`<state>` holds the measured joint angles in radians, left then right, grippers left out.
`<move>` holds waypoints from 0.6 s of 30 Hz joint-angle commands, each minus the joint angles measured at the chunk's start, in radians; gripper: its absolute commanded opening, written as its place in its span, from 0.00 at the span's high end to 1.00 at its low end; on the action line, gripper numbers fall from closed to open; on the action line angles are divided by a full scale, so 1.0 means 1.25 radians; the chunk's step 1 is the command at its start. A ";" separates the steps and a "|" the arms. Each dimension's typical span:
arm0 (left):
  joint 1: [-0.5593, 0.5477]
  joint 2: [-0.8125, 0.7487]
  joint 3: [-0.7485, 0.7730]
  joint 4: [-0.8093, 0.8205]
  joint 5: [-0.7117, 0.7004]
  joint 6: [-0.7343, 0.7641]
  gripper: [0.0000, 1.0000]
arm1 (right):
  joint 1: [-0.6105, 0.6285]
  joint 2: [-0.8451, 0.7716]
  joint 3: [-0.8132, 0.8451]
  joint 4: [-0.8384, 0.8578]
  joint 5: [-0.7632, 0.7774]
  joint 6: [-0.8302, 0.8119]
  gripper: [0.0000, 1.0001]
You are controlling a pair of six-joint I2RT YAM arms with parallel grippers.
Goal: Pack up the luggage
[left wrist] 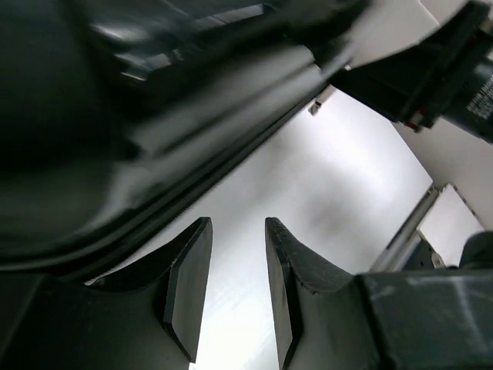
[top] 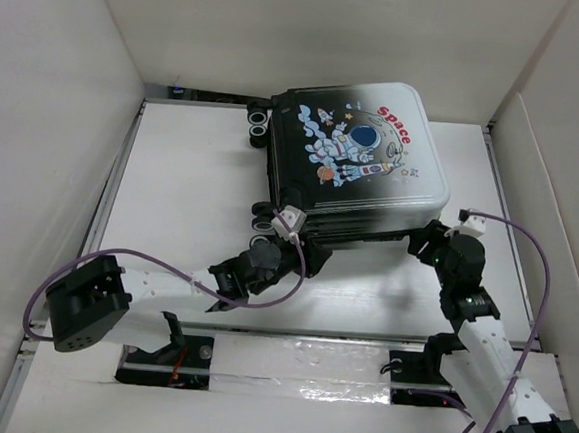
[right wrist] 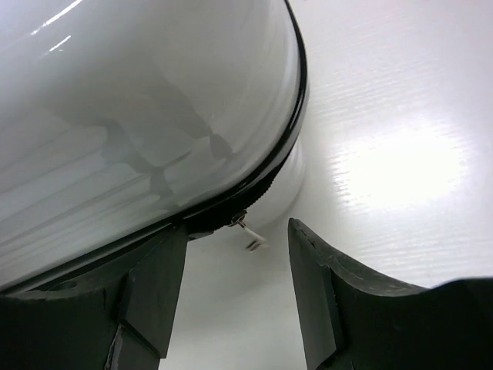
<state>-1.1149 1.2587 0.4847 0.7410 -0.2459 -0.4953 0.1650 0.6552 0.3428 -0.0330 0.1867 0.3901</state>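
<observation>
The luggage (top: pixel 355 151) lies flat and closed at the back middle of the white table (top: pixel 181 198), astronaut print and red "Space" text facing up. My left gripper (top: pixel 312 250) sits at its near left corner, just below the black wheels (top: pixel 264 217). In the left wrist view the fingers (left wrist: pixel 189 285) stand a little apart, open, with only bare table between them, and the dark shell edge (left wrist: pixel 115 139) is blurred above. My right gripper (top: pixel 423 239) is at the near right corner. It (right wrist: pixel 237 231) is open, and the small zipper pull (right wrist: pixel 250 240) hangs between its fingers under the white shell (right wrist: pixel 139 100).
High white walls (top: pixel 57 108) enclose the table on the left, back and right. A metal rail (top: pixel 298 363) runs along the near edge by the arm bases. Purple cables (top: pixel 528 245) loop off both arms. The right arm (left wrist: pixel 447 69) shows in the left wrist view.
</observation>
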 commanded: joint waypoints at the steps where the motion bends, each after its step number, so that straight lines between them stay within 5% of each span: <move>1: 0.069 0.009 0.022 0.061 0.089 -0.028 0.69 | -0.089 0.027 0.001 0.155 -0.215 -0.066 0.39; 8: 0.077 0.032 0.002 0.103 0.140 -0.041 0.70 | -0.128 0.107 -0.002 0.291 -0.325 -0.083 0.53; 18: 0.086 0.051 0.009 0.112 0.138 -0.042 0.72 | -0.128 0.065 -0.097 0.348 -0.310 -0.011 0.50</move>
<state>-1.0187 1.3327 0.4847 0.8261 -0.0719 -0.5442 0.0006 0.7761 0.2653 0.2741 -0.1810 0.3367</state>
